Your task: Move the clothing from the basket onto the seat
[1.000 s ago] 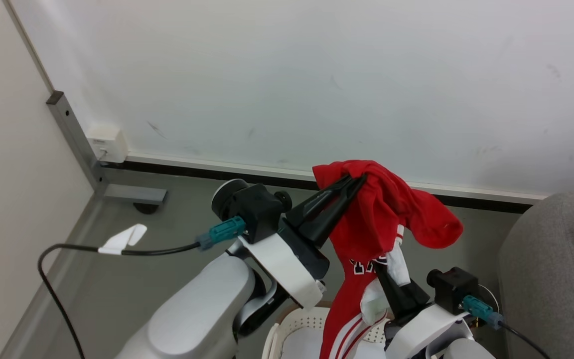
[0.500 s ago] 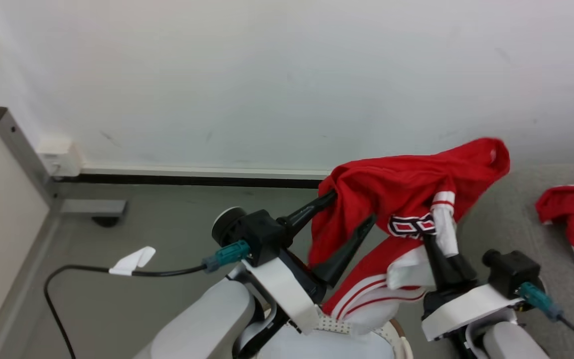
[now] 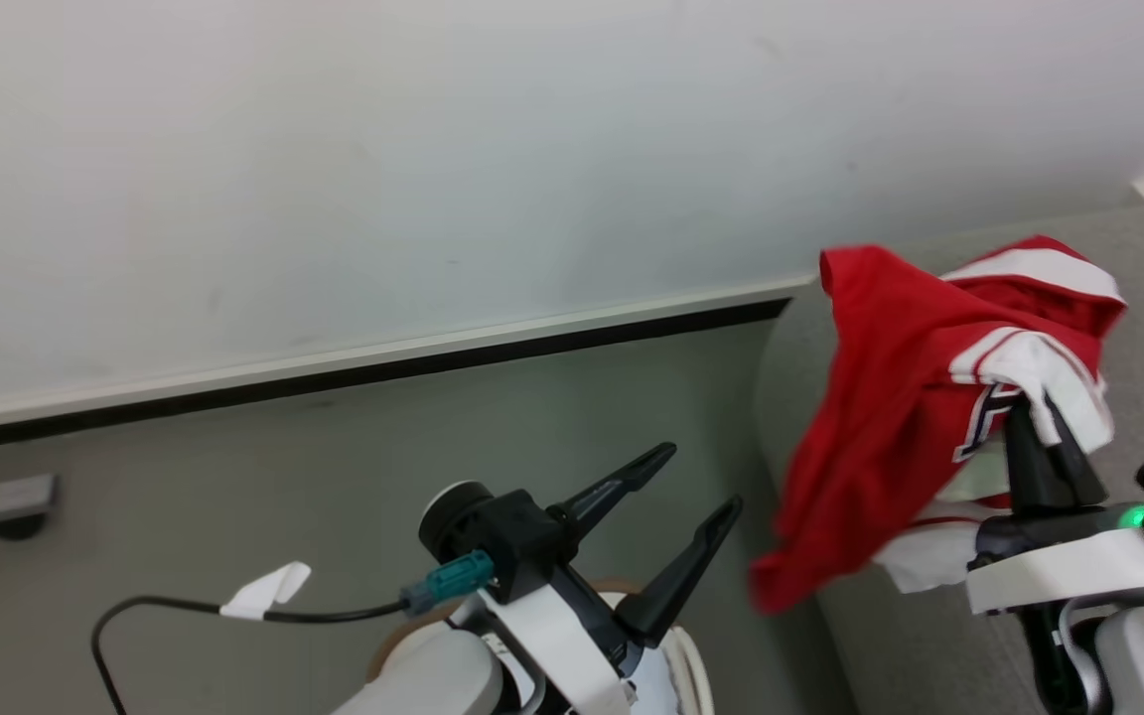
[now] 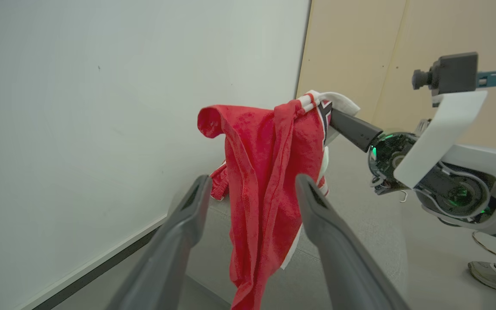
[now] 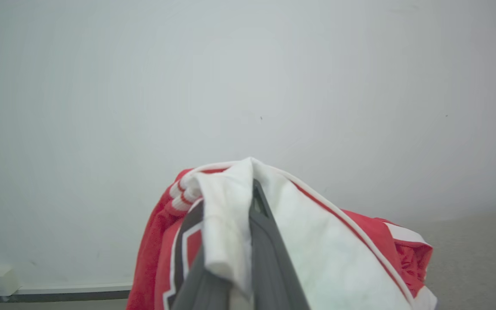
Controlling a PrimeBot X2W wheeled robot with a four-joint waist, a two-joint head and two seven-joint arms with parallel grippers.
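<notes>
— Moved since a second ago?
— Left gripper (image 3: pixel 703 477): let go of the cloth, long dark fingers now spread, empty. Right gripper (image 3: pixel 1034 422): clamped on soft red garment with white bands (image 3: pixel 880 397), tips buried in folds.
— Garment location?
— Hanging above edge of light grey upholstered seat (image 3: pixel 880 645). Cream-white plastic basket (image 3: pixel 696 680): mostly hidden under left arm.

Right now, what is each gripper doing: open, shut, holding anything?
Left gripper: open, holding nothing.
Right gripper: shut on the red garment, which hangs from it.
</notes>
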